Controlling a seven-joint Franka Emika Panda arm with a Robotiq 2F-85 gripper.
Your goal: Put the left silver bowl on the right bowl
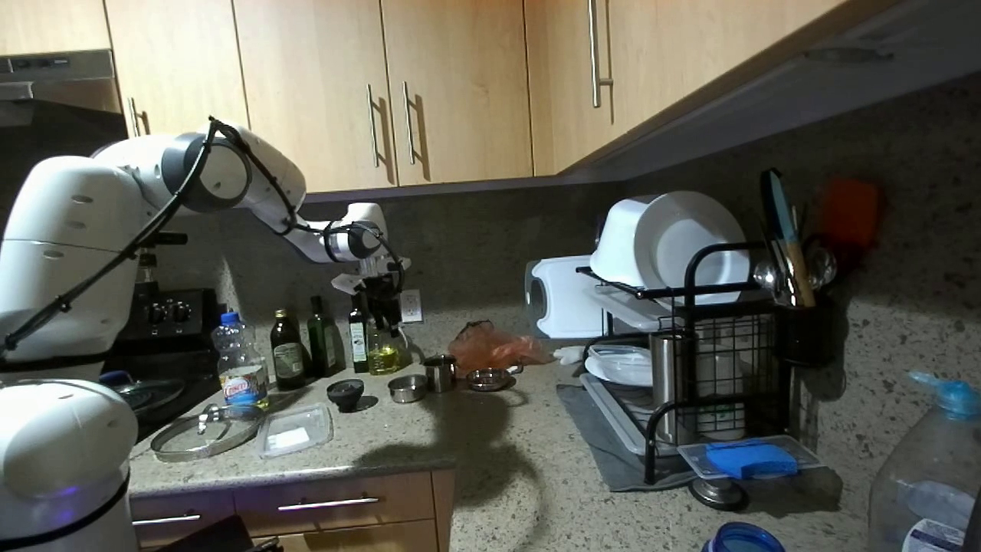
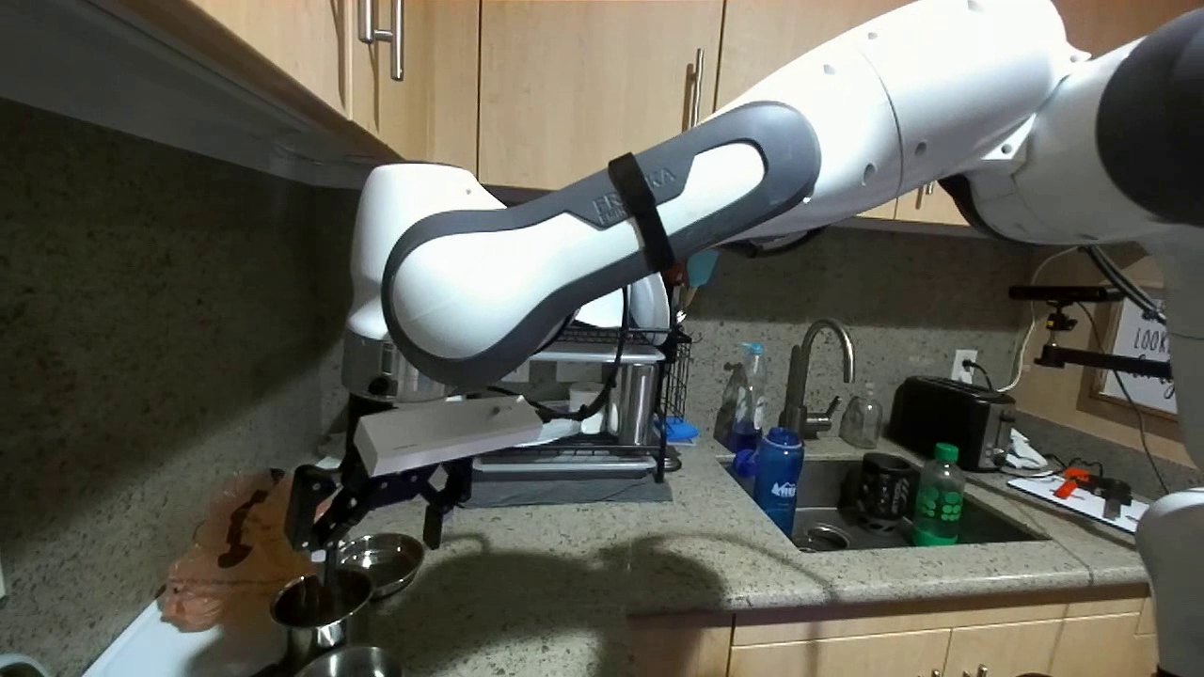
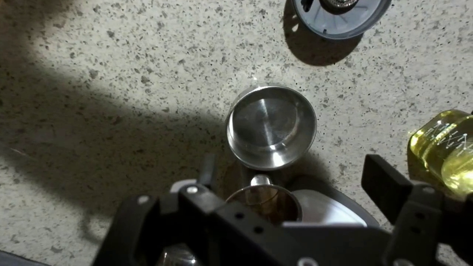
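The left silver bowl (image 1: 408, 389) is small, round and shiny. It stands upright on the counter and looks empty in the wrist view (image 3: 271, 127). It is partly cut off at the bottom edge of an exterior view (image 2: 350, 662). The right bowl (image 1: 488, 379) is a shallow silver bowl beyond a steel cup; it also shows in an exterior view (image 2: 386, 562). In the wrist view only a shiny bit near the bottom edge shows behind the gripper. My gripper (image 3: 295, 176) is open and empty above the counter, its fingers apart on both sides of the cup (image 2: 323, 606).
The steel cup with a handle (image 3: 264, 201) stands between the two bowls. A yellow oil bottle (image 3: 445, 147) and dark bottles (image 1: 288, 356) stand at the back wall. A dark small bowl-like thing (image 1: 346, 393) is at the left. An orange bag (image 1: 490, 346) and dish rack (image 1: 690, 368) are to the right.
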